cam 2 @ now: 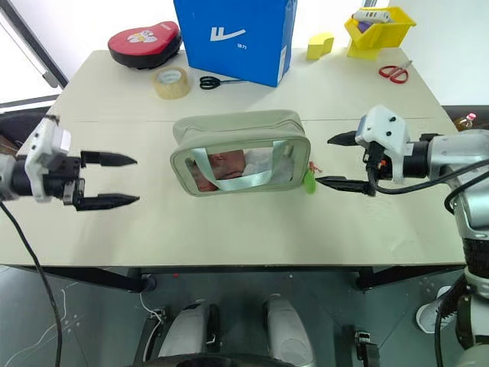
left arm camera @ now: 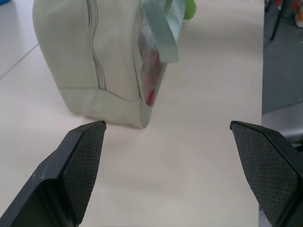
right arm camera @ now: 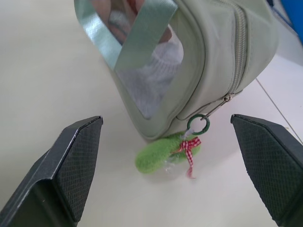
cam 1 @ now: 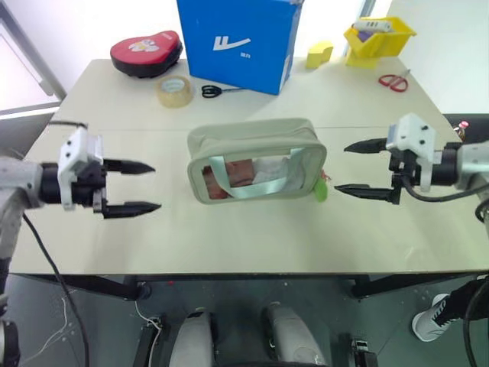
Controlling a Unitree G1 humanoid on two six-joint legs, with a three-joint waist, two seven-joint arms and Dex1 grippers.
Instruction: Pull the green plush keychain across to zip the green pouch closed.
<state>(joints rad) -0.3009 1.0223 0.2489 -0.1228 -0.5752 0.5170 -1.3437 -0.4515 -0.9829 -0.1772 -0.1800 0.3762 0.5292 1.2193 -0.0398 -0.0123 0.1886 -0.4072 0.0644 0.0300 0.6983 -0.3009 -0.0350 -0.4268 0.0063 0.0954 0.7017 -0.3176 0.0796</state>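
Between two spread, empty tools, left tool (cam 1: 131, 186) and right tool (cam 1: 356, 167), pale sage-green boxy fabric pouch (cam 1: 256, 159) on beige bench (cam 1: 229, 237); just ahead of right tool's fingertips, lime-green fuzzy plush keychain (right arm camera: 160, 154) lying on bench, ringed to zipper pull; zipper drawn along pouch's top.

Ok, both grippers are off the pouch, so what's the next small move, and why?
Probably just pull both arms back and stop. The green pouch looks zipped to its end, the green plush keychain lies on the table beside it, and the left gripper and right gripper are open, touching nothing.
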